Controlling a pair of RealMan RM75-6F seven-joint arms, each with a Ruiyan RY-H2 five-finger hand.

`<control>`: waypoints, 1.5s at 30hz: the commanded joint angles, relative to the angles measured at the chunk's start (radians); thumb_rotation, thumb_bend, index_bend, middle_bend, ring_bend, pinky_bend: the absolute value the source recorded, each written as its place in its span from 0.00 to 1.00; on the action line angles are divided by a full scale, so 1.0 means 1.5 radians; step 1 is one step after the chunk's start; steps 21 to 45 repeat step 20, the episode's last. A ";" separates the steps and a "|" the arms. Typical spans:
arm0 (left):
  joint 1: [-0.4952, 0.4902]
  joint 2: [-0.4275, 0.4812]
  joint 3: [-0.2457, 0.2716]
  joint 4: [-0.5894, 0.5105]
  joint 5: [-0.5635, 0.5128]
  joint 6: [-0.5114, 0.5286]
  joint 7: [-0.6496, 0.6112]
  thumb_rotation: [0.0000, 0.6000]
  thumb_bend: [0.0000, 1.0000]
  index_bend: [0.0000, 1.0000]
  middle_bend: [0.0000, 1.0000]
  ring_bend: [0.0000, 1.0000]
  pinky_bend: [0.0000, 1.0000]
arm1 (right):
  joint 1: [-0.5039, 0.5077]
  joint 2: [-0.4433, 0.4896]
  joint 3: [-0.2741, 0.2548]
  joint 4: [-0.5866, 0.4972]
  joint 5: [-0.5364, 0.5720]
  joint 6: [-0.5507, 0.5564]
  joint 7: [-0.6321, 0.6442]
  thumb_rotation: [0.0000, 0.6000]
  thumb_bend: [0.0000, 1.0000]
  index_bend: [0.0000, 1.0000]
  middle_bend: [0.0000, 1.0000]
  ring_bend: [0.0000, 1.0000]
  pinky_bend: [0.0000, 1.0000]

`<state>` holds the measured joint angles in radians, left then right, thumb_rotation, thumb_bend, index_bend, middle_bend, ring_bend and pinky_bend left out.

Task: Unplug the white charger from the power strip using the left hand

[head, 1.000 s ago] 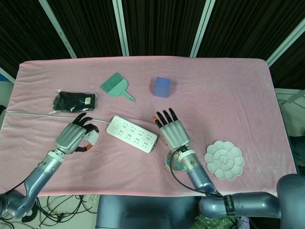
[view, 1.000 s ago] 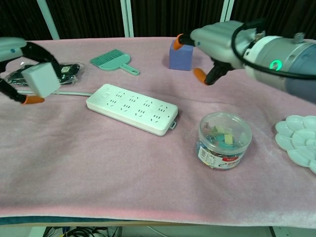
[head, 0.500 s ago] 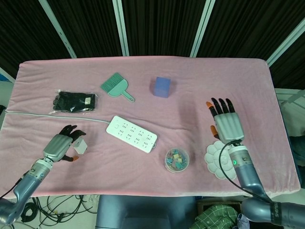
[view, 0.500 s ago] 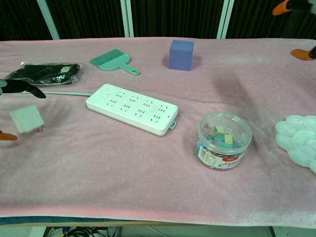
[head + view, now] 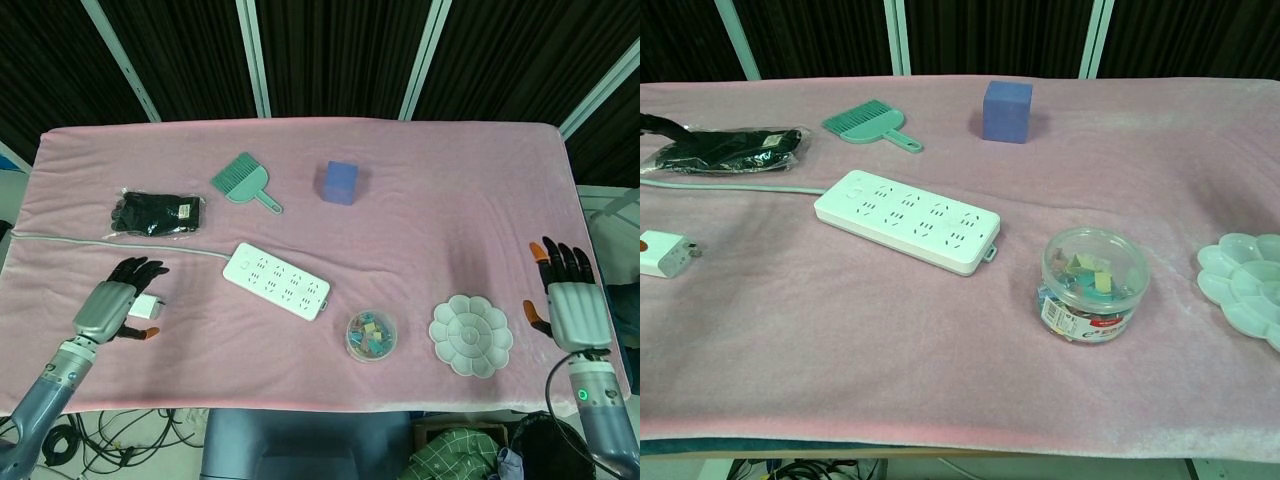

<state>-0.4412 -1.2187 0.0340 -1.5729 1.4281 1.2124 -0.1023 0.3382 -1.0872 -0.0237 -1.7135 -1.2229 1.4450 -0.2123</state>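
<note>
The white charger (image 5: 148,307) (image 5: 664,254) lies on the pink cloth near the front left, apart from the white power strip (image 5: 277,281) (image 5: 908,220), whose sockets are all bare. My left hand (image 5: 108,305) hovers over the charger with its fingers spread. One orange fingertip (image 5: 644,243) is just in front of the charger, and the other fingers (image 5: 660,125) stand well away from it. My right hand (image 5: 568,300) is at the table's right edge, fingers straight and apart, holding nothing. It does not show in the chest view.
The strip's cord (image 5: 100,240) runs left along the cloth. Black gloves (image 5: 158,212), a teal brush (image 5: 243,181) and a blue cube (image 5: 341,182) lie further back. A clear jar of clips (image 5: 1094,284) and a white palette (image 5: 470,335) sit at the front right.
My left hand left the charger on the cloth and spread its fingers off it. My right hand drew back to the right, near the table's edge.
</note>
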 commanded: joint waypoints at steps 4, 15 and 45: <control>0.127 0.063 0.030 -0.136 0.026 0.182 0.125 1.00 0.06 0.16 0.11 0.00 0.00 | -0.114 -0.042 -0.069 0.056 -0.110 0.103 0.064 1.00 0.27 0.07 0.02 0.01 0.05; 0.235 0.107 0.056 -0.173 0.020 0.279 0.136 1.00 0.09 0.16 0.11 0.00 0.00 | -0.153 -0.065 -0.075 0.079 -0.193 0.132 0.027 1.00 0.27 0.07 0.02 0.01 0.05; 0.248 0.111 0.053 -0.166 0.051 0.290 0.111 1.00 0.09 0.16 0.11 0.00 0.00 | -0.158 -0.062 -0.070 0.074 -0.207 0.120 0.013 1.00 0.27 0.07 0.02 0.01 0.05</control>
